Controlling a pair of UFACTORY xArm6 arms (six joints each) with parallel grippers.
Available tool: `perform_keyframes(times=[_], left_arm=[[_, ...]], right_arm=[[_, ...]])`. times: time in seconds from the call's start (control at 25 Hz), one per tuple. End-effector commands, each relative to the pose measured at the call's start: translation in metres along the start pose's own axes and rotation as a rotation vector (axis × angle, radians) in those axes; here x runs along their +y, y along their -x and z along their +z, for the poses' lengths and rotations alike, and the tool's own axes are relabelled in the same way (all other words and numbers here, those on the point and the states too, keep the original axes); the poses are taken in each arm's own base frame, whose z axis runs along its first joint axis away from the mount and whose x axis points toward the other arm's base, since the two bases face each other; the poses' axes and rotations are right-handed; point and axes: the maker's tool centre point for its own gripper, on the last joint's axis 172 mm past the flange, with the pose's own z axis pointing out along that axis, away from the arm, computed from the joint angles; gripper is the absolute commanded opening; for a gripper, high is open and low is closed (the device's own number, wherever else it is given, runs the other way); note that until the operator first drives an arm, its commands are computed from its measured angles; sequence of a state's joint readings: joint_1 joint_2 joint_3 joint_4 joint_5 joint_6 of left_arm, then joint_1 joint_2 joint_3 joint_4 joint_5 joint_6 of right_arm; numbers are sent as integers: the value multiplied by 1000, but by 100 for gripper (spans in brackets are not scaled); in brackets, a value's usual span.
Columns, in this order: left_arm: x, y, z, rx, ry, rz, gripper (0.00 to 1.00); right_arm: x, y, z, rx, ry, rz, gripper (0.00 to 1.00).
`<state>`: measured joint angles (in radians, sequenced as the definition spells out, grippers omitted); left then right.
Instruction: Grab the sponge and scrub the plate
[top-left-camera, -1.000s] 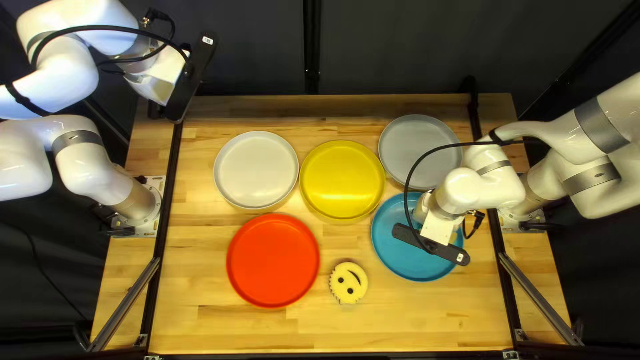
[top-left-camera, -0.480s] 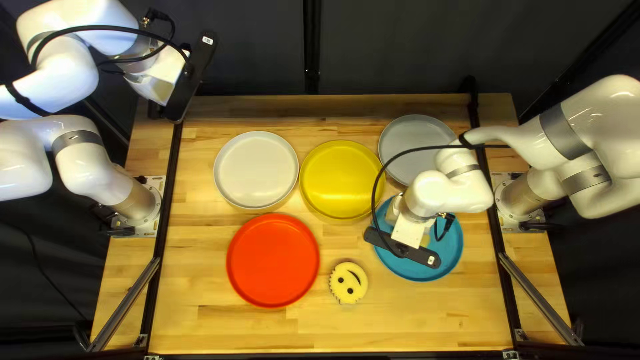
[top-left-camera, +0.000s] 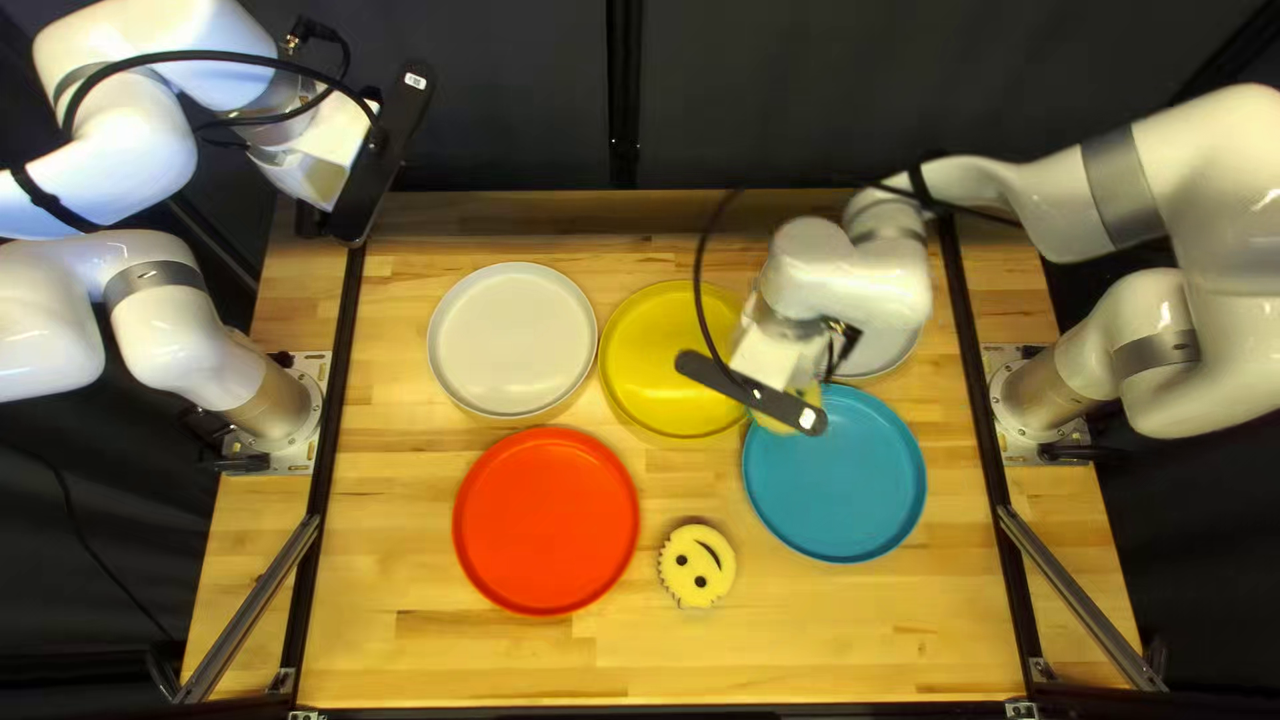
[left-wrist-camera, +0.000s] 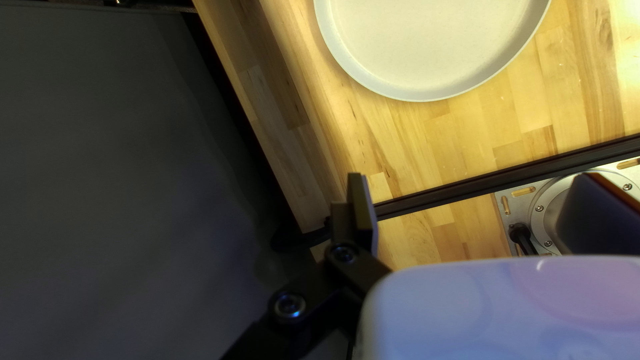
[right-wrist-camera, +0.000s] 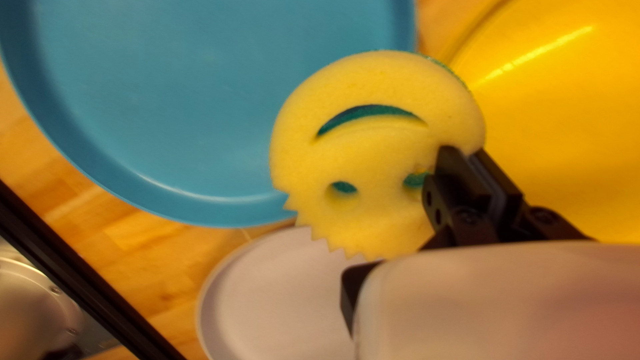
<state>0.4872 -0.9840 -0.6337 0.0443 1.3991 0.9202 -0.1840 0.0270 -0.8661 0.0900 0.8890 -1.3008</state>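
The sponge (right-wrist-camera: 367, 150) is above the table, right of centre, pinched in our right gripper (top-left-camera: 751, 394), by the yellow plate (top-left-camera: 654, 354) and blue plate (top-left-camera: 838, 474); nearer, a smiling sponge (top-left-camera: 696, 566) lies right of the red plate (top-left-camera: 547, 522); at far left, our left gripper is open and empty.

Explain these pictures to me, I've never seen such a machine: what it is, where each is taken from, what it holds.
The machine is two robot arms at a wooden table. One picture looks down from above the table's near edge; the others come from a camera on each arm's wrist. On the table lie a white plate, yellow plate, gray plate, red plate, blue plate and loose smiley sponge. The right gripper pinches another smiley sponge near its edge. The left arm is raised near the far left corner.
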Motion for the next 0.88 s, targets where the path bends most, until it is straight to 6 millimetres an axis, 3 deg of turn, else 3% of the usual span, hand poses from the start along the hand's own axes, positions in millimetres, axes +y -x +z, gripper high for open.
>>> perform_keyframes(times=[0.04, 0.28, 0.52, 0.88], left_arm=[[0, 0, 0, 0, 0, 0, 100], [0, 0, 0, 0, 0, 0, 100], [0, 0, 0, 0, 0, 0, 100], [0, 0, 0, 0, 0, 0, 100]], right_arm=[[32, 39, -16, -6, 0, 8, 0], [72, 80, -22, -9, 8, 11, 0], [109, 118, -11, -4, 14, 3, 0], [145, 175, 15, 29, -3, 33, 0]])
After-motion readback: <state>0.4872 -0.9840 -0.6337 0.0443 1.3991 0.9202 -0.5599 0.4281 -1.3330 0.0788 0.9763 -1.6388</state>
